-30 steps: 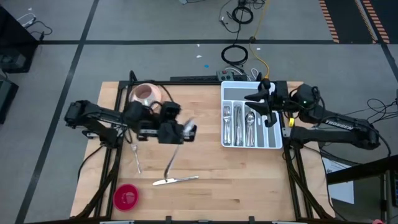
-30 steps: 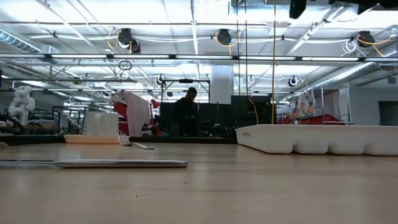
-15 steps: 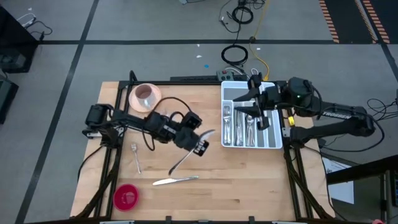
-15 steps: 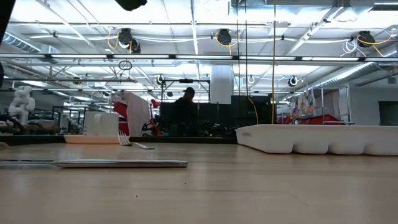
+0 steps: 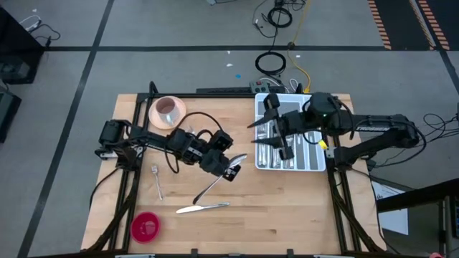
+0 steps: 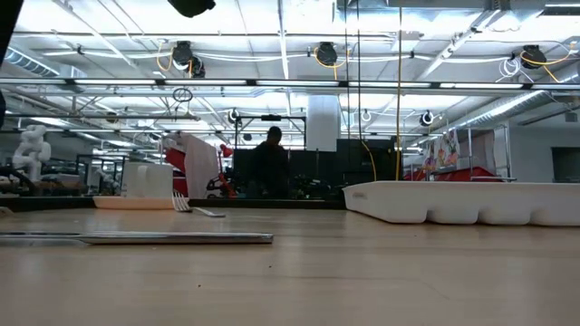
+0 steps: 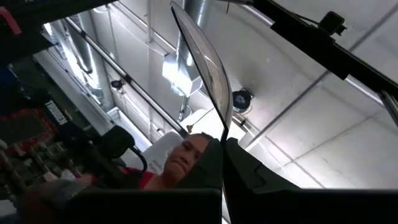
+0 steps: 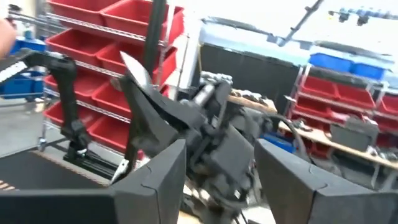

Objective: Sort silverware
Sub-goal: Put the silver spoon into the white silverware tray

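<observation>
Fingers, left (image 5: 231, 167): closed on a spoon (image 5: 215, 179), raised over the worktop (image 5: 287, 208) centre, left of the white tray (image 5: 318, 166).
Fingers, right (image 5: 269, 130): spread apart, holding nothing, above the tray's left compartments.
Sorted silverware (image 5: 276, 143): lying inside the tray.
Knife (image 5: 202, 208): flat on the worktop, well left of the tray.
Fork (image 5: 157, 181): farther left of the tray.
</observation>
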